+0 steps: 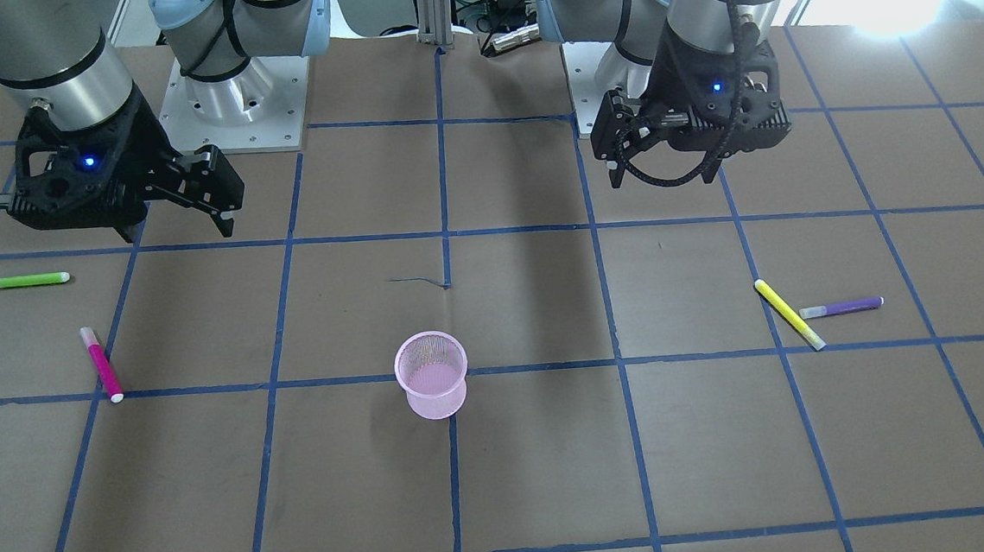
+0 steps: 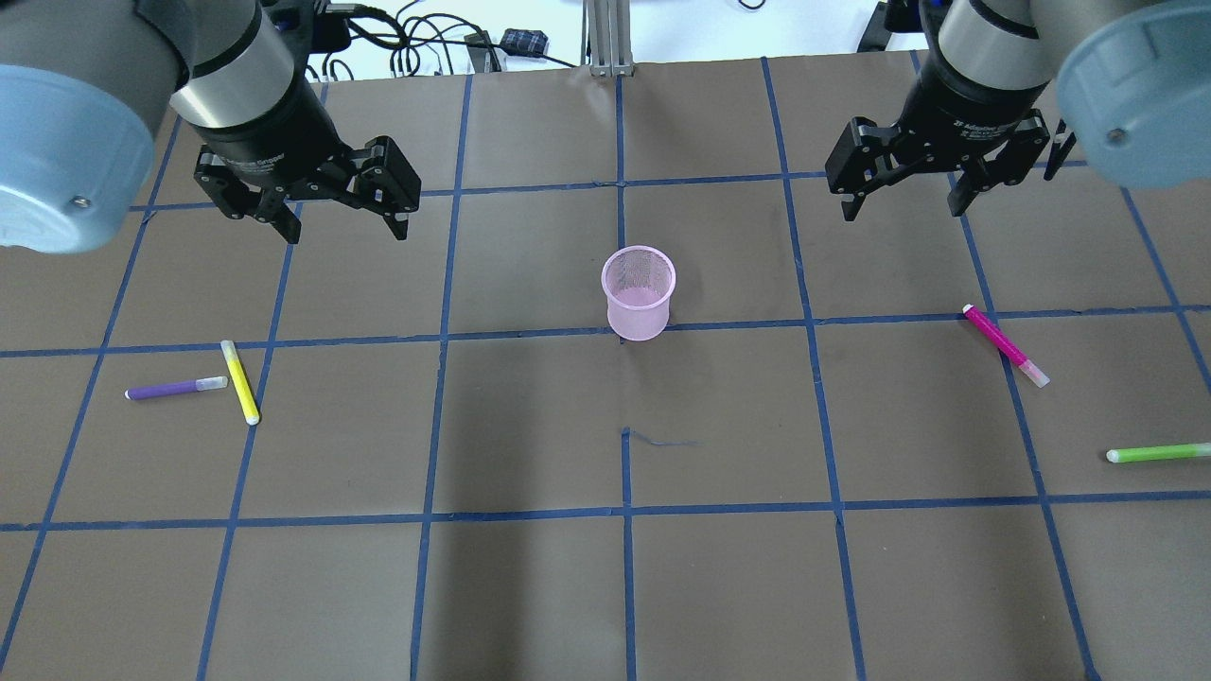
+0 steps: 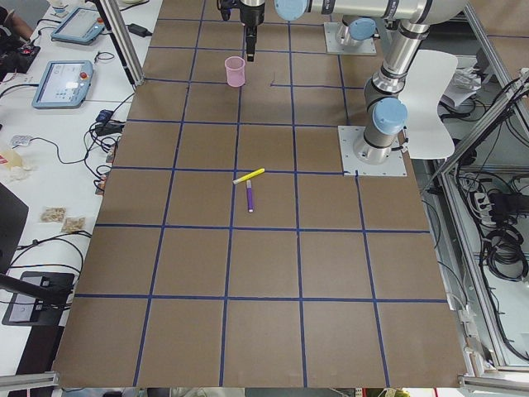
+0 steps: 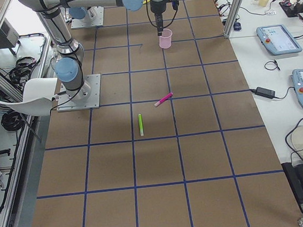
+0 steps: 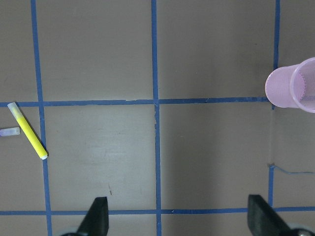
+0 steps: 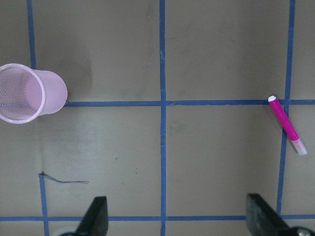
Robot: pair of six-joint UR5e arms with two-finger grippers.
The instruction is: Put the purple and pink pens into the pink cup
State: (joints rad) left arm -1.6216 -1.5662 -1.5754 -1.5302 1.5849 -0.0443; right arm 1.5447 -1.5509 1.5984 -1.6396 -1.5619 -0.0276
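Silver arm tubes (image 2: 236, 57), pale blue joint caps (image 2: 57, 142), black wrist housings (image 1: 70, 188) with blue LEDs (image 1: 88, 162), black two-finger left gripper (image 2: 347, 225) and right gripper (image 2: 899, 208), white lettering (image 2: 984, 121), looped black cable (image 1: 667, 181), grey screwed base plates (image 1: 282, 117)

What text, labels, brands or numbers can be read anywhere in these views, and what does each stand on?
Nothing can be read with confidence.
White print on the body above the left gripper: too blurred to read.
White print on the body above the right gripper: too blurred to read.
Teach pendant screen beside the table: too small to read.
Purple pen, pink pen, pink cup: no print visible.
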